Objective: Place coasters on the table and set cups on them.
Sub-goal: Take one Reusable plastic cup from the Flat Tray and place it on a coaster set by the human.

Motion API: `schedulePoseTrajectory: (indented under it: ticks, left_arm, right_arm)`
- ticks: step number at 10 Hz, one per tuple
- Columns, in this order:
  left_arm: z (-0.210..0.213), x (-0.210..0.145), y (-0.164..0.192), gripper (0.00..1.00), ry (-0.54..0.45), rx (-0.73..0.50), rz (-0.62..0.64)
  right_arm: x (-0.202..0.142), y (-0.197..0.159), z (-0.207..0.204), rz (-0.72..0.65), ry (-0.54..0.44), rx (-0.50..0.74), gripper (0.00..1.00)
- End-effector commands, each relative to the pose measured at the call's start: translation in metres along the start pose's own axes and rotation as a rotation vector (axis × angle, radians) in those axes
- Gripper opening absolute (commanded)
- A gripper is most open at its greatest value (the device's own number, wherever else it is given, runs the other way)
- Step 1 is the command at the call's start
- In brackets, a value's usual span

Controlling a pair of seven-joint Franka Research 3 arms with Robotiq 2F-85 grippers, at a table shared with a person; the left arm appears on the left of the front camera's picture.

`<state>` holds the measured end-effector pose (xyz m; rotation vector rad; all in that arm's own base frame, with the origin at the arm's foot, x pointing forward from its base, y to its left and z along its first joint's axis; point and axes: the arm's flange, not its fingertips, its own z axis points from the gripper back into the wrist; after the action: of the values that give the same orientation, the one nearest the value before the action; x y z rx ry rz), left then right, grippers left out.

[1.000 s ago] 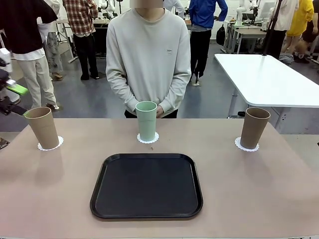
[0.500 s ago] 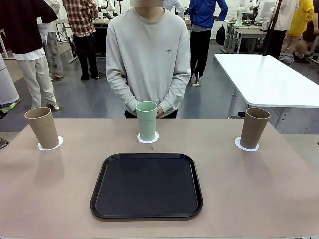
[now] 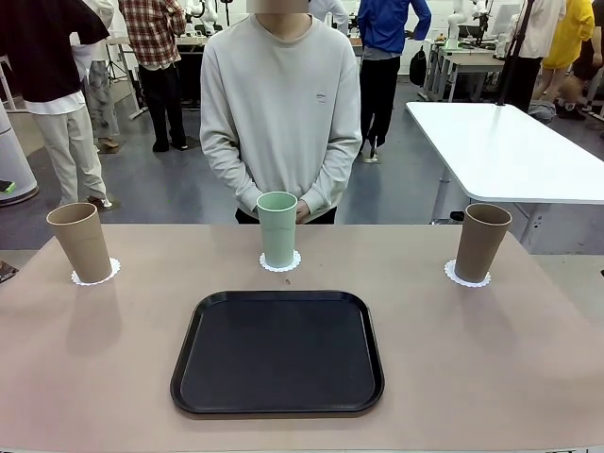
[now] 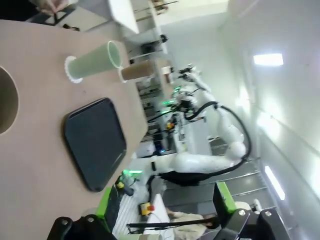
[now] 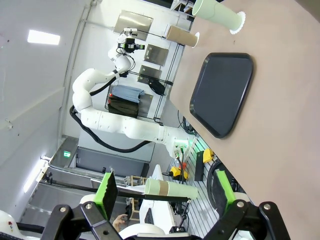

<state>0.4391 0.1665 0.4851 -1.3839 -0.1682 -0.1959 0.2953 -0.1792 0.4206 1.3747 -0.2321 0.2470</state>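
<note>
Three cups stand upright on the beige table (image 3: 491,359), each on a lacy white coaster. A tan cup (image 3: 80,242) sits on the left coaster (image 3: 106,275), a mint cup (image 3: 277,227) on the middle coaster (image 3: 280,266), and a tan cup (image 3: 481,242) on the right coaster (image 3: 456,275). My left gripper (image 4: 167,212) hangs open and empty off the table's side, far from the mint cup (image 4: 95,61). My right gripper (image 5: 165,197) is likewise open and empty, well away from the mint cup (image 5: 217,14) and the table (image 5: 280,130).
A black rounded-square tray (image 3: 278,351) lies empty in the table's near middle. A person stands at the far side, hands clasped just behind the mint cup. A white table (image 3: 500,151) stands at the back right.
The left arm's gripper, seen at the picture's left edge a second ago, has drawn back mostly out of the front view. Cups and coasters have not moved.
</note>
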Motion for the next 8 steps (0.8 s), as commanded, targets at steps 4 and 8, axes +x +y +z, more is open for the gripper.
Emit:
schedulePoseTrajectory:
  ticks: [4,8]
  left_arm:
    - [-0.032,0.001,-0.020,1.00,0.060,0.151,0.007]
    - [-0.015,0.005,-0.016,1.00,0.048,0.098,0.014]
  right_arm:
    - [-0.001,0.000,-0.001,0.006,0.001,0.007,1.00]
    - [-0.001,0.000,-0.001,0.006,0.001,0.007,1.00]
